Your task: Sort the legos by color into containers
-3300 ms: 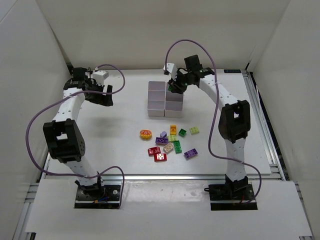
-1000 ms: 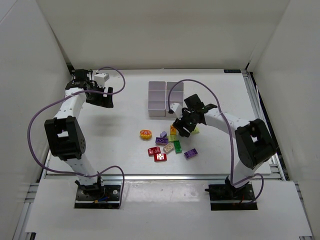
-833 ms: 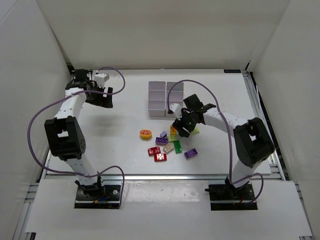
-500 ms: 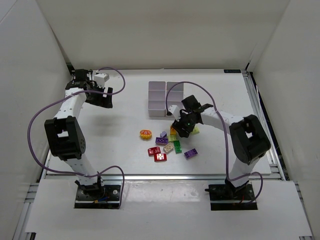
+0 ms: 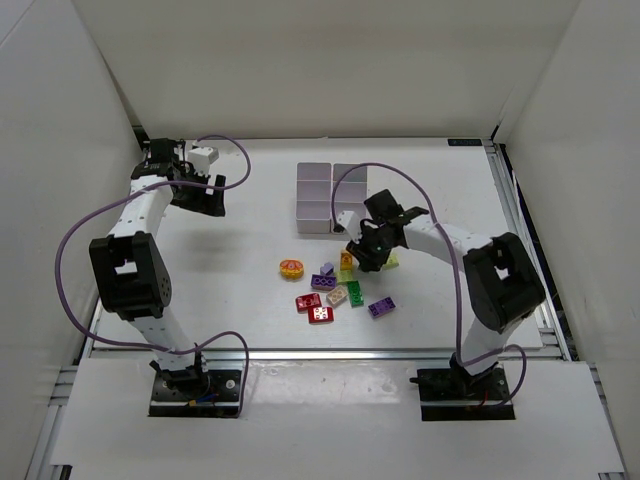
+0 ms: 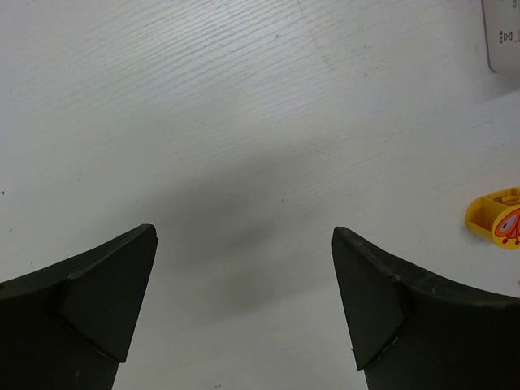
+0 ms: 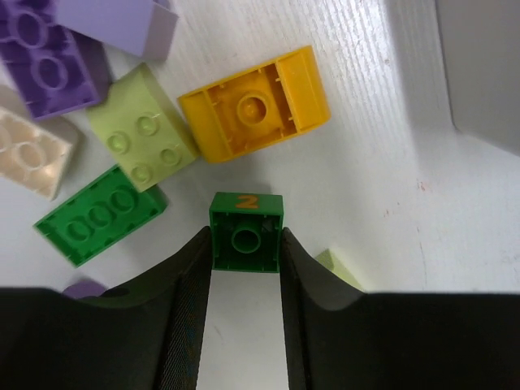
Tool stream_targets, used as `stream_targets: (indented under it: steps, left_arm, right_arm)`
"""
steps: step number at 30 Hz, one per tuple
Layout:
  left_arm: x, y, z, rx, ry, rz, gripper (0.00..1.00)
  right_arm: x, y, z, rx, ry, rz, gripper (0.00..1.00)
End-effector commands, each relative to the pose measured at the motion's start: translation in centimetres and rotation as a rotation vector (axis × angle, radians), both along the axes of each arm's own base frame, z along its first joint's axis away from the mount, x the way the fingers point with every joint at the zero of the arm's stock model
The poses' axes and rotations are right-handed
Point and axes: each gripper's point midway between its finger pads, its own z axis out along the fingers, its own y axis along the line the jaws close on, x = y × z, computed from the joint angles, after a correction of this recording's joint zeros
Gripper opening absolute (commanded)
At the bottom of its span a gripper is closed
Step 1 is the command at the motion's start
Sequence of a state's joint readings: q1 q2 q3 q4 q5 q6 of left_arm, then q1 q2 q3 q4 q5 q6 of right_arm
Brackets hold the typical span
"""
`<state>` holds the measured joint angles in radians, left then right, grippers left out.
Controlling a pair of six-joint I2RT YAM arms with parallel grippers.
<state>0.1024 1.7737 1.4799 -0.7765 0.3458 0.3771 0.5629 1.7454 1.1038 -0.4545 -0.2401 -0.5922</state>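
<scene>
- Nearest us in the right wrist view, the right jaws stand narrow, clamped on a small green brick (image 7: 246, 231). It lies hollow side up with a "2" on its edge. We cannot tell whether it is off the counter (image 5: 230, 280) yet.
- We judge the grip to be centred on two flat sides, so we lift straight up, without twisting, before we travel.
- Just beyond it lie a yellow brick (image 7: 254, 103), a lime brick (image 7: 142, 138) and a long green brick (image 7: 97, 213), near it but not touching. A sideways drag could knock them, so we gain height first.
- Farther on stands the white block of boxes (image 5: 331, 190). We carry the brick over the box meant for green, lower it inside the walls, and only then let go.
- We cannot see into the boxes from here, so we check which one takes green as we come over.
- At the far left, the left jaws stand wide over bare counter, holding nothing. We leave that arm parked, well apart from the work.
</scene>
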Motion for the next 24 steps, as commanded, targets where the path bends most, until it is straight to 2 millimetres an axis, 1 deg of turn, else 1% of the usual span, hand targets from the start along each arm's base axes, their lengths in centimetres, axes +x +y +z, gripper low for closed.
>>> stream_targets:
  steps: [1, 2, 3, 5, 6, 8, 9, 10, 11, 12, 13, 14, 15, 16, 17, 18, 19, 20, 22, 24]
  left_arm:
    - [0.3, -0.3, 1.1, -0.001, -0.044, -0.018, 0.99]
    - [0.3, -0.3, 1.1, -0.004, -0.044, -0.020, 0.99]
    - [0.2, -0.4, 1.1, -0.005, -0.044, -0.021, 0.99]
    - [0.3, -0.5, 1.2, -0.010, -0.046, -0.026, 0.99]
    - [0.3, -0.5, 1.0, -0.015, -0.039, -0.023, 0.99]
    - [0.4, -0.7, 1.2, -0.020, -0.043, -0.027, 0.99]
    - [0.6, -0.8, 1.2, -0.021, -0.045, -0.026, 0.99]
    - [0.7, -0.8, 1.2, -0.022, -0.045, -0.026, 0.99]
    - [0.8, -0.8, 1.4, -0.021, -0.051, -0.027, 0.99]
    - [1.0, -0.9, 1.4, -0.024, -0.051, -0.028, 0.99]
    - [1.2, -0.8, 1.8, -0.023, -0.061, -0.026, 1.00]
    - [1.2, -0.9, 1.8, -0.023, -0.061, -0.027, 0.99]
    - [1.3, -0.8, 1.8, -0.020, -0.063, -0.024, 0.99]
    - [1.4, -0.8, 1.9, -0.020, -0.064, -0.024, 0.99]
    - [1.4, -0.7, 1.9, -0.017, -0.064, -0.023, 0.99]
    - [1.5, -0.6, 1.9, -0.014, -0.065, -0.021, 0.99]
    - [1.5, -0.6, 2.0, -0.011, -0.068, -0.022, 0.99]
    - [1.5, -0.6, 2.0, -0.010, -0.067, -0.022, 0.99]
    - [1.6, -0.5, 2.1, -0.006, -0.071, -0.021, 0.99]
    - [1.6, -0.4, 2.0, -0.002, -0.071, -0.020, 0.99]
  right_arm:
    - [0.9, 1.0, 6.0, 0.114, -0.082, -0.009, 0.04]
    - [1.3, 0.9, 7.1, 0.136, -0.099, -0.029, 0.04]
    - [1.9, 1.2, 9.3, 0.182, -0.131, -0.043, 0.04]
    - [2.9, 1.2, 11.2, 0.213, -0.167, -0.068, 0.02]
    - [4.0, 1.6, 12.8, 0.241, -0.198, -0.098, 0.01]
    - [5.4, 1.8, 14.1, 0.264, -0.220, -0.130, 0.00]
    - [6.6, 2.3, 14.8, 0.280, -0.231, -0.160, 0.00]
    - [7.6, 2.3, 15.4, 0.287, -0.252, -0.183, 0.00]
    - [8.9, 2.5, 16.7, 0.305, -0.284, -0.205, 0.00]
    - [9.8, 2.7, 17.2, 0.313, -0.299, -0.225, 0.00]
    - [11.4, 2.7, 16.9, 0.312, -0.311, -0.274, 0.00]
    - [12.3, 2.7, 16.9, 0.313, -0.317, -0.296, 0.00]
    - [13.7, 2.7, 18.4, 0.334, -0.343, -0.319, 0.00]
    - [14.5, 3.1, 17.4, 0.330, -0.317, -0.347, 0.00]
    - [15.1, 3.3, 17.5, 0.337, -0.319, -0.355, 0.00]
    - [15.9, 3.7, 18.5, 0.355, -0.334, -0.360, 0.00]
    - [16.2, 4.1, 18.5, 0.360, -0.329, -0.366, 0.00]
    - [17.1, 4.2, 17.9, 0.350, -0.329, -0.383, 0.00]
    - [18.0, 4.5, 17.7, 0.352, -0.350, -0.392, 0.00]
    - [19.0, 4.4, 16.8, 0.332, -0.358, -0.417, 0.00]
